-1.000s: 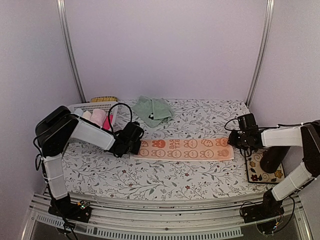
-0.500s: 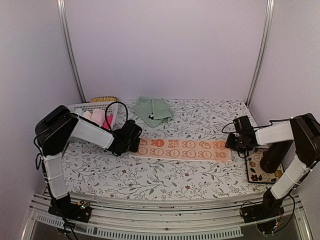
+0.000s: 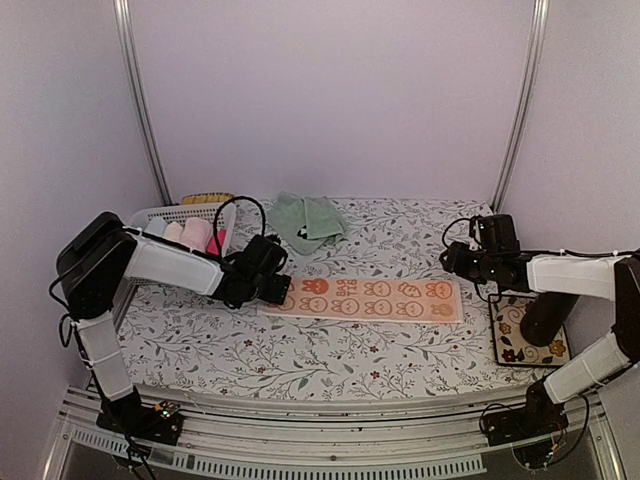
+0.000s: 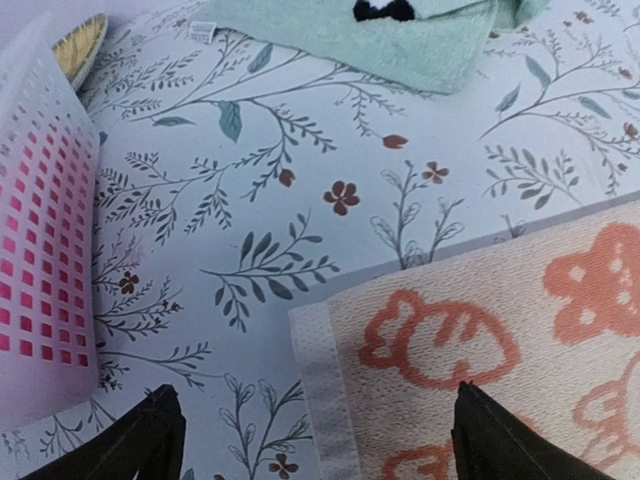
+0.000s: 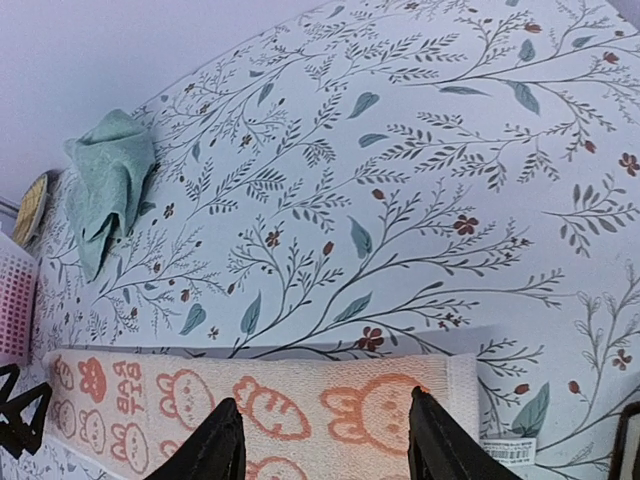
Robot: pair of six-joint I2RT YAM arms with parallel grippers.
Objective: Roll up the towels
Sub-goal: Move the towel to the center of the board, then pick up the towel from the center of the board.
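Note:
The orange-salmon towel (image 3: 365, 298) lies flat as a long strip across the middle of the table, printed with rabbits and carrots. My left gripper (image 3: 278, 290) is open just over the towel's left end (image 4: 480, 340), one finger on each side of its hem, gripping nothing (image 4: 320, 440). My right gripper (image 3: 455, 265) is open above the towel's right end (image 5: 300, 410), with nothing between its fingers (image 5: 330, 435). The mint green towel (image 3: 308, 220) sits crumpled at the back (image 4: 420, 40), (image 5: 105, 180).
A white lattice basket (image 3: 160, 215) holding rolled pink and white cloths stands at the back left, close to my left arm (image 4: 40, 250). A yellowish brush (image 3: 208, 198) lies behind it. A patterned square mat (image 3: 520, 345) sits at the right edge.
Both grippers have opened and let go of the orange towel's ends. The towel now lies flat. The right gripper has risen and drawn back from the towel's right end.

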